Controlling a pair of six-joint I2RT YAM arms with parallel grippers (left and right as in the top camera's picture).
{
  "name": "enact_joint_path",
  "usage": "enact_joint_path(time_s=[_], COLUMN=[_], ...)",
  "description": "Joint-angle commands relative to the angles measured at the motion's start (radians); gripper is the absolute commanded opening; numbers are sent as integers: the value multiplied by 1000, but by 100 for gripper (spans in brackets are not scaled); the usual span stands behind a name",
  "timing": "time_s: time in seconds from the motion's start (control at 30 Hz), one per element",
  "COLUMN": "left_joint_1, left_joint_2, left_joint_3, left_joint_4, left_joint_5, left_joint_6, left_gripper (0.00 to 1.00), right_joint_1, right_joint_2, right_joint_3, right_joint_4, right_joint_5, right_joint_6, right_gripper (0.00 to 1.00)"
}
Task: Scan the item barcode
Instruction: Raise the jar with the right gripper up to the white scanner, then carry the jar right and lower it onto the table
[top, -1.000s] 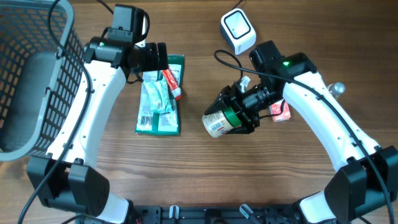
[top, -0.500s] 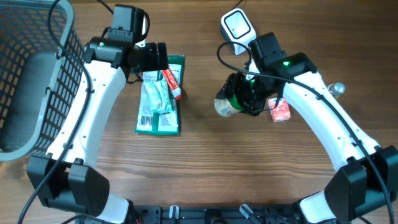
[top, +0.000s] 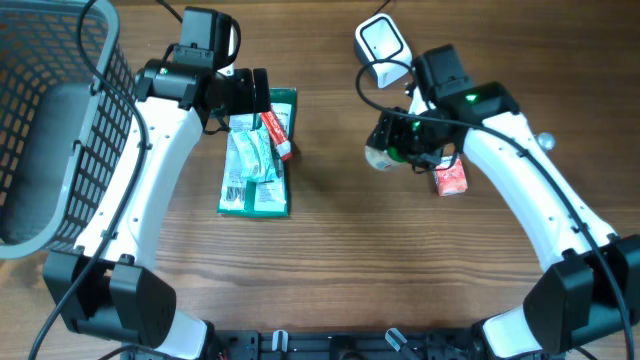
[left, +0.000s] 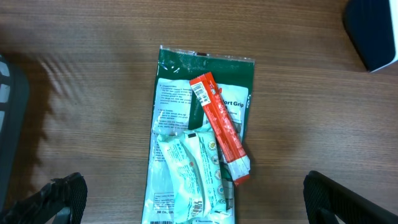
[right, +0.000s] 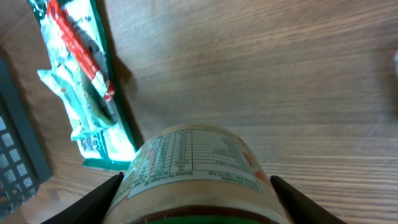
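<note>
The right gripper (top: 398, 148) pinches a jar (right: 196, 165) across its body, the scanner (top: 382, 50) just ahead of it. A red carton (top: 450, 178) sits close on its outer side and bare table (top: 330, 260) on its inner side. The jar's base is cut off and I cannot find its barcode. The left gripper (top: 258, 95), spread wide, hovers over packets (left: 199, 143), with the basket (top: 110, 60) beyond its outer side

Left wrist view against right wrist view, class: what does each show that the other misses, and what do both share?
Left wrist only: the open left claw. Right wrist only: a pale round jar with a printed label, gripped in the right claw. Both: the red stick sachet lying on the green flat packet, on the wooden table.
</note>
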Motion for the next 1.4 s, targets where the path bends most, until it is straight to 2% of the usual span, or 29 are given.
enact_joint_path(time_s=[0.0,0.13,0.3,0.4,0.53,0.73,1.0,1.27,1.37], left_joint_1=[4,4,4,4,4,4,4,4,4], left_joint_2=[8,8,8,8,8,8,8,8,8], left_joint_3=[3,3,3,3,3,3,3,3,3], left_joint_4=[2,2,2,2,2,2,2,2,2], left_joint_5=[-9,-9,-9,-9,-9,-9,-9,-9,-9], left_joint_6=[-9,-10,-9,-9,-10,-10,-10,-10,-10], left_gripper=[100,100,100,100,100,100,100,100,100], right_joint_1=[-43,-75,-72,-72,-72,-72,-72,-72,-72], right_joint_2=[-17,-16,29,121,266,420,513,570,576], right_joint_3=[115,258,233,228,228,228,228,228,228], right_joint_4=[-9,39,320,486,726,986,1103,1186,1209], right_joint_5=[-9,48,183,323,315,316,373,361,315], right_joint_6=[-122,-204,-224,-226,-339,-462,-660,-662,-662], right_gripper=[22,22,24,24,24,24,25,25,28])
